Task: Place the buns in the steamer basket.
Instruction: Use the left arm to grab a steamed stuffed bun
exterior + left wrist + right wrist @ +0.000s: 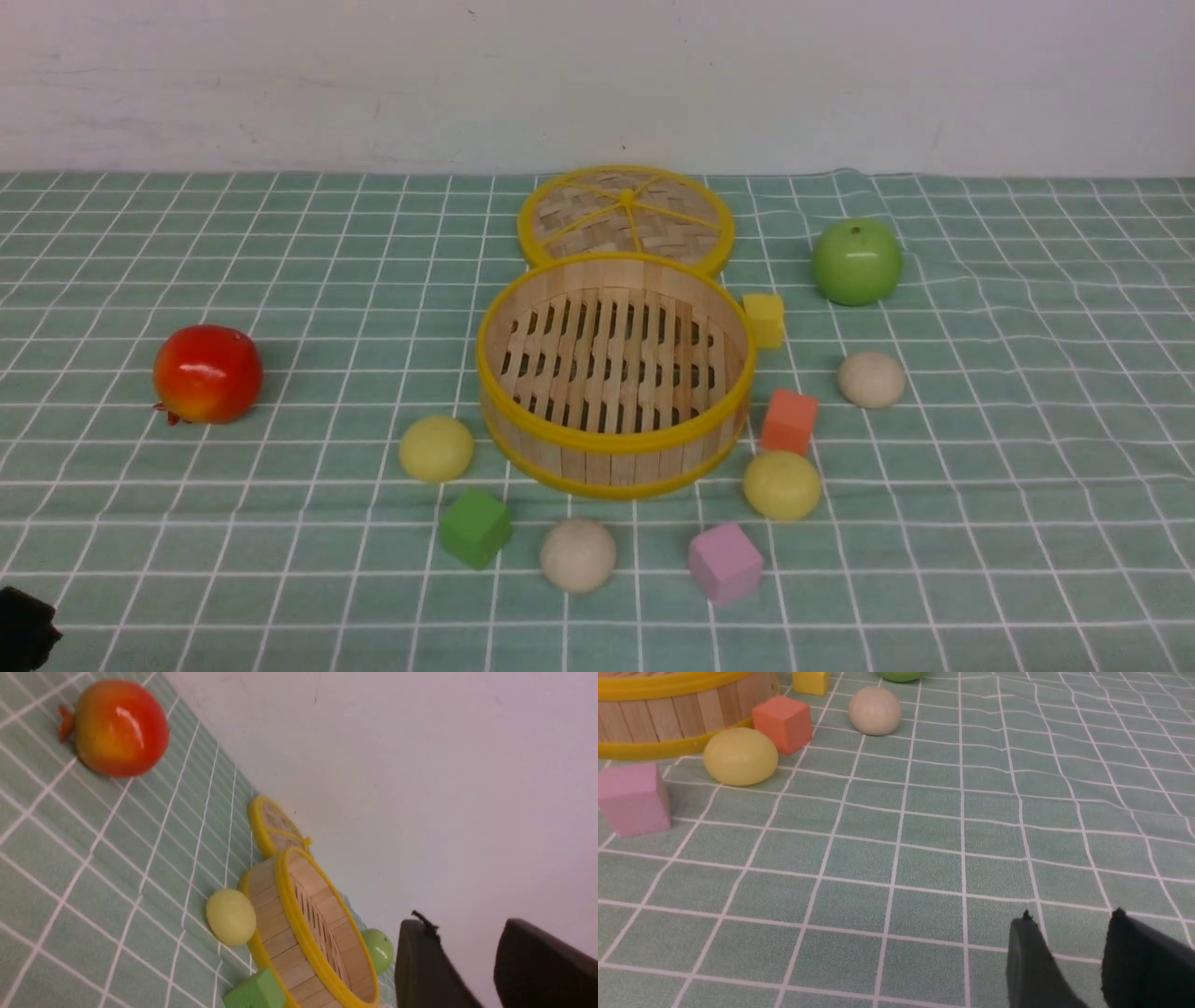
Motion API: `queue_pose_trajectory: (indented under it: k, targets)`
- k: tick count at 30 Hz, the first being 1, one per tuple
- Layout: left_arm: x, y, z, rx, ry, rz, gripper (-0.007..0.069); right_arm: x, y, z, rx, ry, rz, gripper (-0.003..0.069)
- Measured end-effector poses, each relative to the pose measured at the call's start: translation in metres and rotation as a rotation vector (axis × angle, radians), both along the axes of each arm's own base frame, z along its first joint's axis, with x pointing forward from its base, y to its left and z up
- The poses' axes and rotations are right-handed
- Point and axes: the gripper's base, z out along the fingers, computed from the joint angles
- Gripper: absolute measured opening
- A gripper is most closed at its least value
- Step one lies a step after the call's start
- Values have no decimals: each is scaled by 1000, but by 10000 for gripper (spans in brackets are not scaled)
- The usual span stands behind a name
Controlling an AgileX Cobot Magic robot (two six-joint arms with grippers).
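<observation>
The steamer basket [611, 446] stands empty mid-table. Four buns lie on the cloth around it: a pale yellow bun [436, 448] at its left, a pale yellow bun [781, 484] at its front right, a beige bun [578, 554] in front and a beige bun [871, 379] to the right. My left gripper [462, 926] is open and empty, far to the basket's [280, 933] left, with a yellow bun [231, 916] ahead. My right gripper [1071, 919] is open and empty, low over the cloth, short of the yellow bun [740, 756] and beige bun [875, 710].
The flat woven lid [625, 217] lies behind the basket. A green apple [856, 261] sits back right and a red fruit [206, 373] at the left. Yellow [764, 319], orange [789, 421], green [475, 527] and pink [724, 562] cubes lie among the buns.
</observation>
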Motion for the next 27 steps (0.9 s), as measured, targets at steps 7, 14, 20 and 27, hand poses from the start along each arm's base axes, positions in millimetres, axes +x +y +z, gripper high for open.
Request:
queue_pose_trajectory:
  k: [7,14,20,27]
  targets:
    - [-11,-15,58,253,43,-173,-2,0,0,0,0,0,0,240]
    - [42,-28,102,656,543,-416,-14,0,0,0,0,0,0,240]
    - [133,-38,93,780,874,-539,-14,0,0,0,0,0,0,240]
    - [204,-105,74,955,906,-773,-14,0,0,0,0,0,0,240]
